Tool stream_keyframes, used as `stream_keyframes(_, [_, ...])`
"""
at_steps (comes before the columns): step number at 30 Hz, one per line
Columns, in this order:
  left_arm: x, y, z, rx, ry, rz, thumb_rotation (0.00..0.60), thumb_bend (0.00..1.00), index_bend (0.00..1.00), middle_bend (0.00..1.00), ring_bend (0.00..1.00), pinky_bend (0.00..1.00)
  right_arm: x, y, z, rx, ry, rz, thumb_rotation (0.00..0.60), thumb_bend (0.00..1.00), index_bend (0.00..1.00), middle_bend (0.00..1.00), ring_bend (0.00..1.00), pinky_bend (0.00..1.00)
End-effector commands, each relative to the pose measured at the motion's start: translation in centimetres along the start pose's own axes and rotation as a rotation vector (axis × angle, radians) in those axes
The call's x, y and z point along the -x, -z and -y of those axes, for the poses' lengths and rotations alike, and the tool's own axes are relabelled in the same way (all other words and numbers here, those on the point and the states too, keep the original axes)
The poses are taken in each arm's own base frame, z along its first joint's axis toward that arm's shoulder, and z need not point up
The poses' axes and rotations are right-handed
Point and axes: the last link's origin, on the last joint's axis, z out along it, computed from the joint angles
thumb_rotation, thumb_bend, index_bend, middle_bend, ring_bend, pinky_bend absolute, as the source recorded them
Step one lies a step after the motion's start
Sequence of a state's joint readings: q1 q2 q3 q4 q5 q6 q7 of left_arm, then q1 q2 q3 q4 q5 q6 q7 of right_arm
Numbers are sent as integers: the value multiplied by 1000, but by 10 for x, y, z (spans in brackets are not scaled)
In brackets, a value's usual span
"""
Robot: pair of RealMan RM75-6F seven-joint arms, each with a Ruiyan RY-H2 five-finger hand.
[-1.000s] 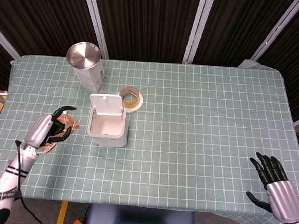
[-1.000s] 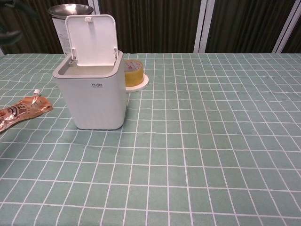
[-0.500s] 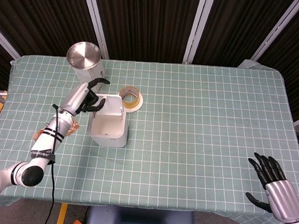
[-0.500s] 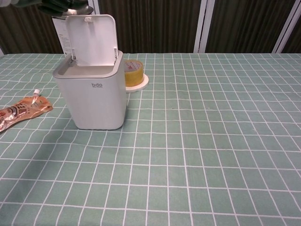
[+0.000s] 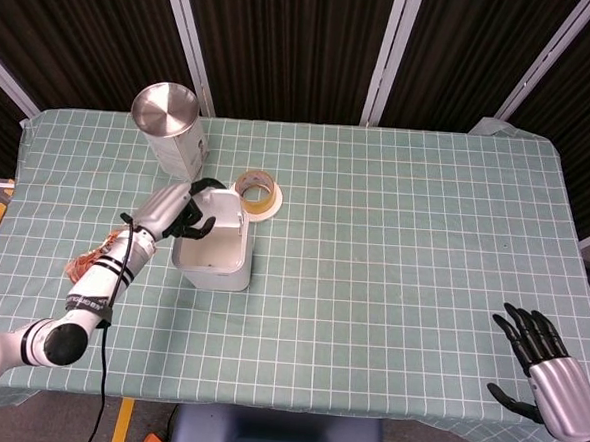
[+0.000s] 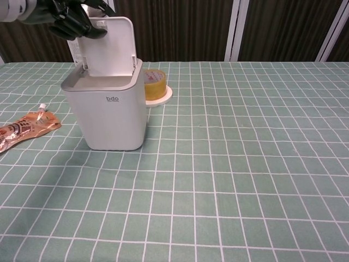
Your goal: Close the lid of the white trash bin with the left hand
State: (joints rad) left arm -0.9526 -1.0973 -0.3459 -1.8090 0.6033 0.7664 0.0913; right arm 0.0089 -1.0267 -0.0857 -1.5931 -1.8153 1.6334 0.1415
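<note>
A big table (image 5: 394,247) with a green checked cloth has the white trash bin (image 6: 107,112) on its left side, and the bin's lid (image 6: 109,46) stands straight up, wide open. The left hand (image 6: 70,18) is at the lid's top left corner with its dark fingers curled over the edge, while the right hand (image 5: 539,351) waits far off with fingers spread, holding nothing. Near the bin are a shiny metal bowl on a white box, a roll of tape (image 6: 155,84) and an orange pouch (image 6: 24,129).

Checked table (image 5: 394,247): white bin (image 6: 109,112); steel bowl on a box; tape roll (image 5: 258,192); pouch (image 6: 22,130)
</note>
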Motion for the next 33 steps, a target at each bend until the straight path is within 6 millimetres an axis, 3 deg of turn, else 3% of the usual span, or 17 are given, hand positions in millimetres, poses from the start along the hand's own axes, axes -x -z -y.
stream_keyframes(1, [0, 13, 3, -4, -27, 31, 600, 484, 253, 1000, 1000, 1000, 0, 0, 0, -1, 0, 1, 600, 267, 0, 0, 0, 0])
stream_keyframes(17, [23, 75, 22, -12, -170, 183, 600, 484, 222, 1000, 1000, 1000, 4, 0, 4, -12, -10, 20, 600, 267, 0, 0, 0, 0])
stream_keyframes(28, [54, 73, 43, -67, -229, 315, 600, 485, 211, 1000, 1000, 1000, 3, 1, 6, -17, -21, 18, 600, 267, 0, 0, 0, 0])
stream_keyframes(31, [52, 73, 37, -48, -213, 280, 600, 491, 193, 1000, 1000, 1000, 3, 1, 6, -15, -23, 18, 600, 268, 0, 0, 0, 0])
stream_keyframes(33, [43, 82, 25, 20, -190, 160, 600, 496, 178, 1000, 1000, 1000, 2, 2, 5, -11, -24, 20, 600, 267, 0, 0, 0, 0])
